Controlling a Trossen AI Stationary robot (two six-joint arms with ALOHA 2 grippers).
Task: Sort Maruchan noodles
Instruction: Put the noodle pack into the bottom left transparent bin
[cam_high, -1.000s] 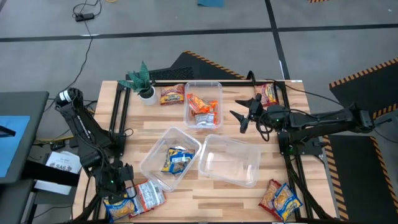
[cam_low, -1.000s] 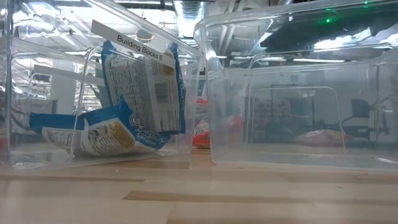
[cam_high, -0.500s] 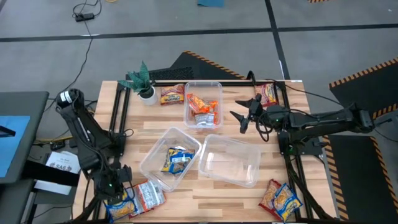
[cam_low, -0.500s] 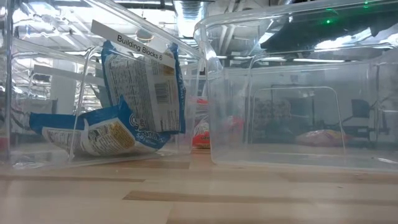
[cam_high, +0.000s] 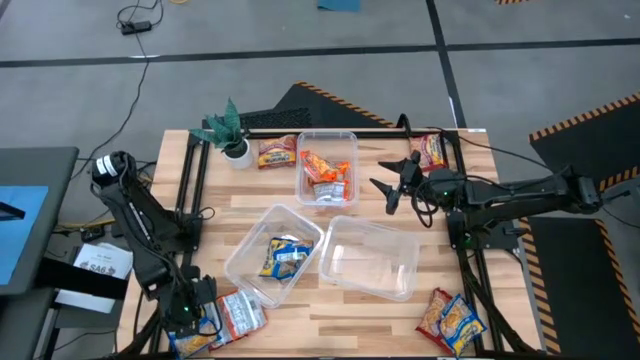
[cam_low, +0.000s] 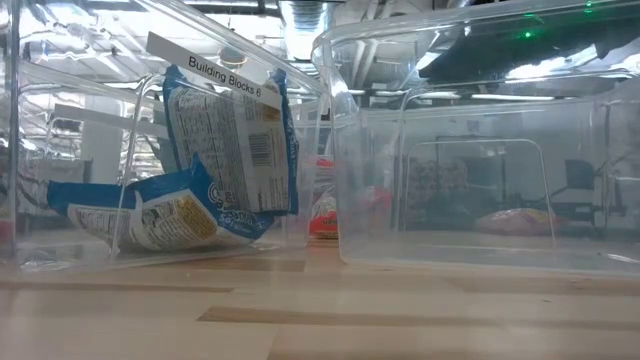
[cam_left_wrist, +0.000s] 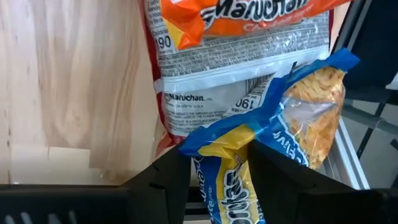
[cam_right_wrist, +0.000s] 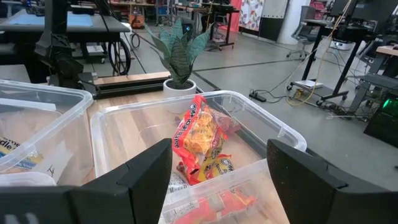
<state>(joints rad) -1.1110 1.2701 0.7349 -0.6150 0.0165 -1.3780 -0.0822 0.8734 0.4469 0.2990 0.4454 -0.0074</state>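
Observation:
My left gripper (cam_high: 187, 320) is at the table's near left corner, closing on a yellow-and-blue noodle packet (cam_left_wrist: 292, 118) that lies partly over a silver-and-red packet (cam_left_wrist: 236, 74); an orange packet (cam_left_wrist: 242, 15) lies beyond it. My right gripper (cam_high: 392, 186) hangs open and empty beside the far tub (cam_high: 327, 135), which holds orange packets (cam_right_wrist: 199, 146). The near left tub (cam_high: 240, 255) holds yellow-and-blue packets (cam_low: 220, 150). The near right tub (cam_high: 368, 258) holds nothing. My left gripper is closing on the yellow-and-blue packet's bunched blue end (cam_left_wrist: 221, 162) between its two fingers, coming from above and pointing down. The packet lies between the fingers. Its other end (cam_left_wrist: 314, 99) rests on the silver-and-red packet and the table's edge.
A small potted plant (cam_high: 232, 135) and an orange packet (cam_high: 277, 152) lie at the far left. A red packet (cam_high: 432, 150) lies at the far right, and a red packet and a blue-and-yellow packet (cam_high: 452, 320) at the near right. Black frame rails (cam_high: 190, 180) run along both sides.
My left gripper has gone toward the table's near edge and down onto the packets at the near left corner. It now covers most of the yellow-and-blue packet in the high view.

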